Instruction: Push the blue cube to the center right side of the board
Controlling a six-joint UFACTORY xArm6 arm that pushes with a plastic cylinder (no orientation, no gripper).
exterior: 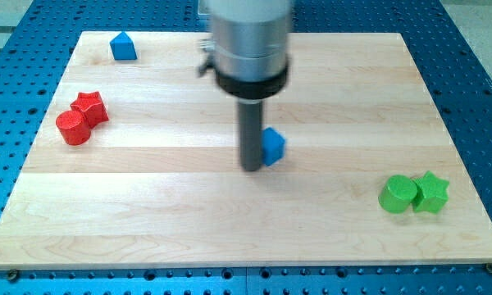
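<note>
Six blocks lie on the wooden surface (189,229): two blue, two red and two green, namely a blue cube (273,146), a blue house-shaped block (123,47) at the view's top left, a red star (90,107) touching a red cylinder (73,128) at the left, and a green cylinder (398,195) touching a green star (431,192) at the lower right. The blue cube is small, bright blue with a lighter top face, sitting near the middle of the surface, partly hidden behind the rod. My tip (253,168) rests against its left side; the arm carries no jaws, so nothing is clenched or released.

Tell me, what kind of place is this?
Probably a robotics lab bench: a wooden board on a blue perforated metal table, small coloured blocks, and my tip touching the blue cube.
</note>
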